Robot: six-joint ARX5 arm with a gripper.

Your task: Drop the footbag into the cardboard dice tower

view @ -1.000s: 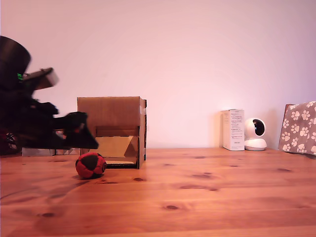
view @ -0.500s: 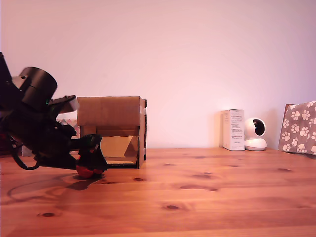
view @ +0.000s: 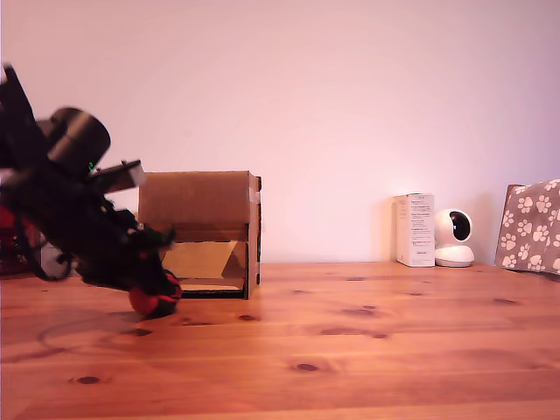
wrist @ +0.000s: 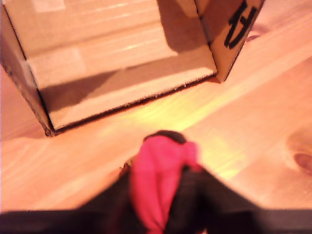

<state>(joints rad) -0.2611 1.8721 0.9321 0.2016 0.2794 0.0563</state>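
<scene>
The red and black footbag (view: 149, 303) rests on the wooden table just in front of the cardboard dice tower (view: 197, 198), toward the exterior view's left. My black gripper (view: 157, 287) reaches down over it from the left. In the wrist view the footbag (wrist: 161, 170) looks pinched narrow between the two dark fingers (wrist: 200, 195), so the gripper (wrist: 162, 187) is shut on it. The tower's open front and slanted cardboard ramp (wrist: 117, 48) lie directly ahead of the ball.
At the back on the exterior view's right stand a white carton (view: 413, 229), a small white camera (view: 452, 238) and a paw-print box (view: 529, 226). Bare wooden tabletop (view: 350, 341) stretches across the middle and front.
The arm swung in from the exterior view's left and came down onto the footbag. The fingers now cover and grip the ball, which lay uncovered earlier.
</scene>
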